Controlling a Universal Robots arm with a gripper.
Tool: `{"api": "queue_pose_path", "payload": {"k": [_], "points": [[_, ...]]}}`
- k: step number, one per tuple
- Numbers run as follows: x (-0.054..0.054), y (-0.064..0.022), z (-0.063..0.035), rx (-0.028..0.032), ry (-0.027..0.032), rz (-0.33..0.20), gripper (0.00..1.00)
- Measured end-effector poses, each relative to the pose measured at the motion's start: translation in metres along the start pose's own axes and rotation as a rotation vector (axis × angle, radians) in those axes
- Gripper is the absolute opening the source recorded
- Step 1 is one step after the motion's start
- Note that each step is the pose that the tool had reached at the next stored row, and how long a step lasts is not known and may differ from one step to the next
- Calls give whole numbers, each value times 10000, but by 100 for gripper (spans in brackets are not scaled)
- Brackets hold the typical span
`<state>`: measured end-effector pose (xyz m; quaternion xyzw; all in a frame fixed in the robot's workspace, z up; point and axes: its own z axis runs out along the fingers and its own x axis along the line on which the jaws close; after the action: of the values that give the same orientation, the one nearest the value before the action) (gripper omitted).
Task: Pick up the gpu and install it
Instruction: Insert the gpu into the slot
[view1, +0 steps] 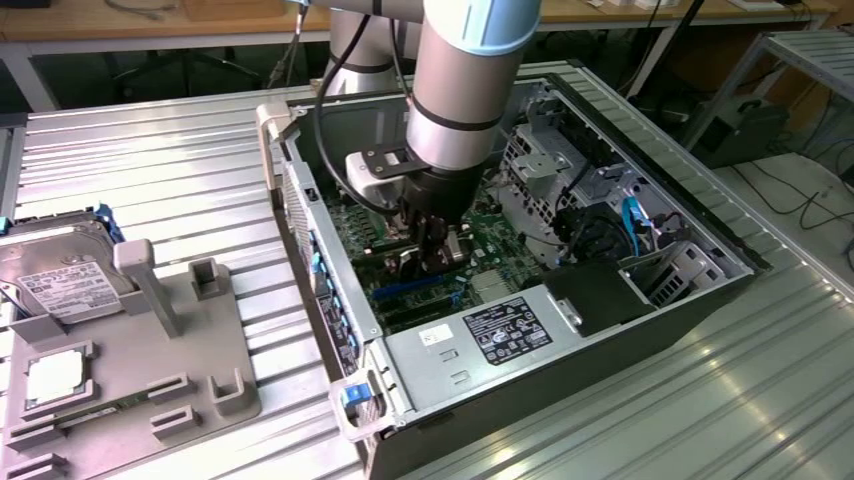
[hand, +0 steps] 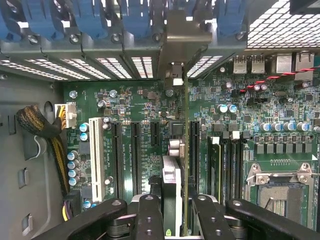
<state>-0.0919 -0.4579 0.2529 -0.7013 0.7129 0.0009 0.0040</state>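
**Ribbed metal desk (view1: 160, 150), open computer case (view1: 574, 390): gpu held over the slots**

Silver ribbed sheet covers the desk, and the computer case lies on its side near the middle with its panel off and the inside facing up. The arm reaches straight down into the case. In the exterior view the pincer (view1: 434, 245) is low over the green motherboard (hand: 125, 100), near the case's rear wall.

The wrist view looks down along the gpu (hand: 172, 172), which is seen edge-on. The pincer (hand: 178, 205) is narrowed on it, one finger on each flat side, so pickup is done. The gpu stands upright on its long edge, parallel to the row of black slots. Its thin green board runs just beside one long slot, and its silver end bracket (hand: 186, 35) reaches to the blue-clipped openings in the rear wall.

I judge the task well along: the gpu is lifted, carried and lined up. I cannot tell whether its lower edge is already in a slot or just above one, and it has not been let go.

By the desk's edge on the exterior view's left, a grey holder (view1: 200, 400) carries a hard drive (view1: 60, 275) and a small square chip (view1: 54, 375), well apart from the case.
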Motion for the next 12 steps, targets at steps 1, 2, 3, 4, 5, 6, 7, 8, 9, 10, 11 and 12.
{"api": "queue_pose_path", "payload": {"k": [1, 2, 3, 4, 5, 6, 7, 8, 9, 10, 11, 12], "points": [[0, 0, 6, -1, -2, 1, 28], [1, 0, 10, -2, -3, 1, 28], [1, 0, 10, -3, -2, 0, 28], [1, 0, 10, -3, -2, 0, 28], [1, 0, 10, -3, -1, 0, 28], [1, 0, 11, -2, -2, 0, 28], [1, 0, 11, -2, -2, 0, 28], [0, 0, 11, -2, -4, 0, 28], [-3, -1, 13, 0, -6, -1, 28], [-6, 0, 12, -1, -4, -1, 28], [-16, 6, 13, -2, -4, 0, 28], [-19, 8, 13, -2, -3, 0, 28]]}}
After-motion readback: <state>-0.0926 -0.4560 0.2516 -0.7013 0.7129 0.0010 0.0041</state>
